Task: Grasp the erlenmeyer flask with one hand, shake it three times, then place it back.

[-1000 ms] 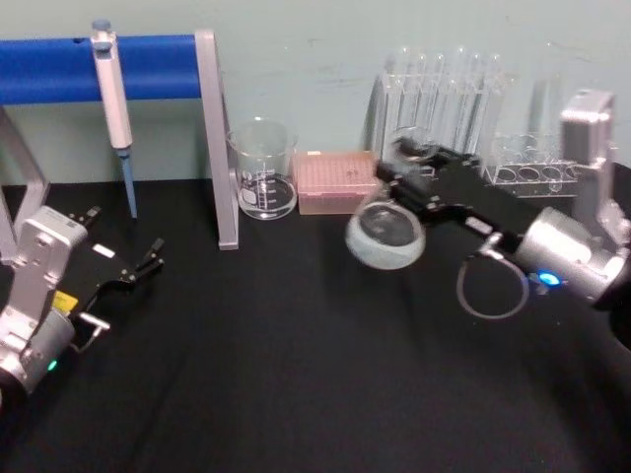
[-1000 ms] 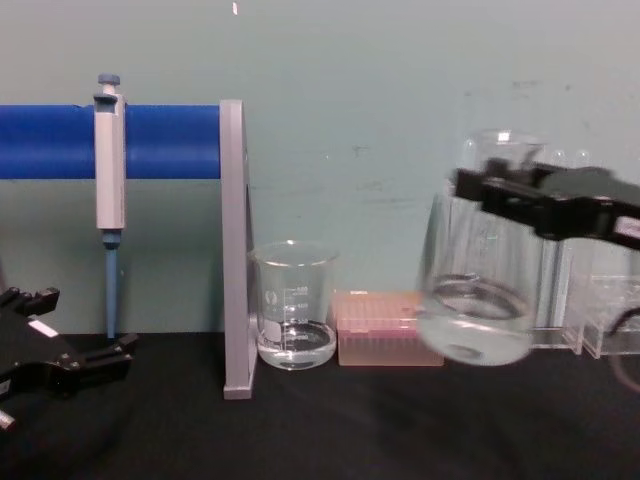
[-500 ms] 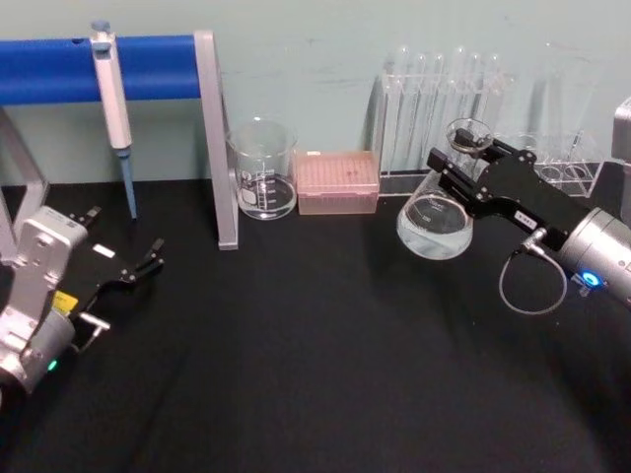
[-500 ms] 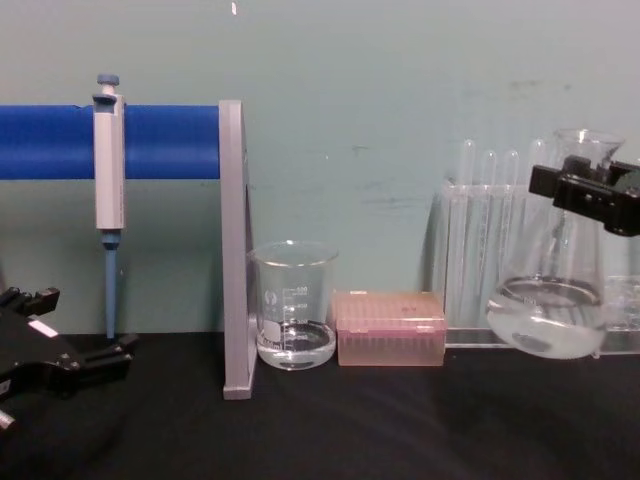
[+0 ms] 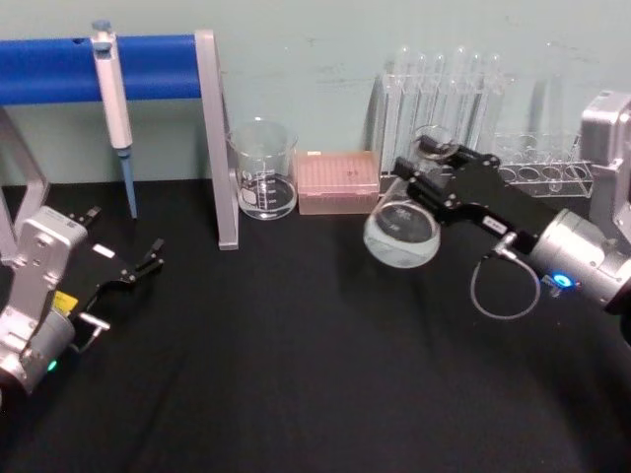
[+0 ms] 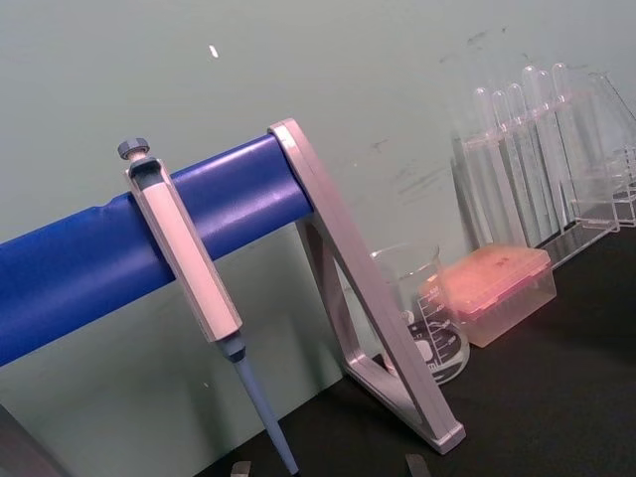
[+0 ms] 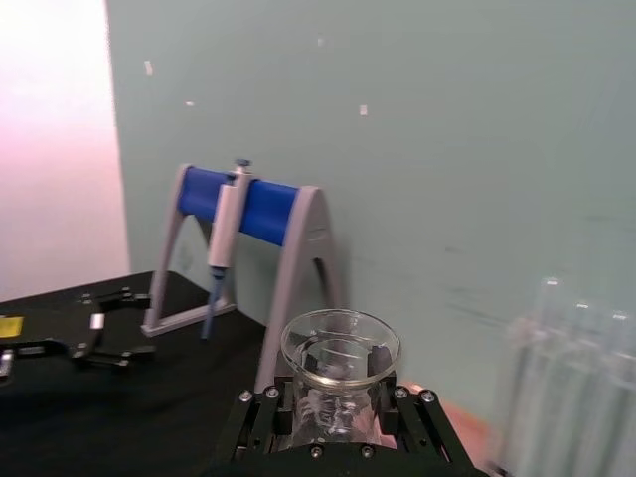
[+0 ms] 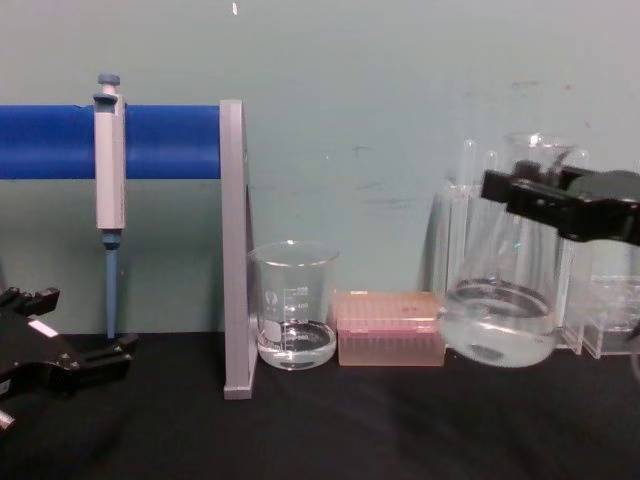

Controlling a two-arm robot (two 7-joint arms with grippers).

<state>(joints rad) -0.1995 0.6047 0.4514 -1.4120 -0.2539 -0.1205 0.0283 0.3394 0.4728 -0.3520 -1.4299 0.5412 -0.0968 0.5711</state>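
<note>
Vs. half a sec ago the erlenmeyer flask (image 5: 401, 233) has swung back left, tilted above the tabletop (image 5: 296, 374) just right of the pink box (image 5: 338, 181). Right gripper (image 5: 431, 168) reaches in from the right, jaws clamped on its neck; right wrist view looks into the rim, chest view shows liquid in the base. Left gripper (image 5: 125, 236) parked low left, jaws apart, empty.

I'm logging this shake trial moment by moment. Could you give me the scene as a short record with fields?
flask: erlenmeyer flask, tilted, held off the black table, clear liquid in its base
holder: right gripper, jaws shut on the flask's neck
other arm: left gripper, jaws open, parked at the table's left side
behind: beaker, pink tip box, test tubes, pipette hanging on the blue stand
</note>
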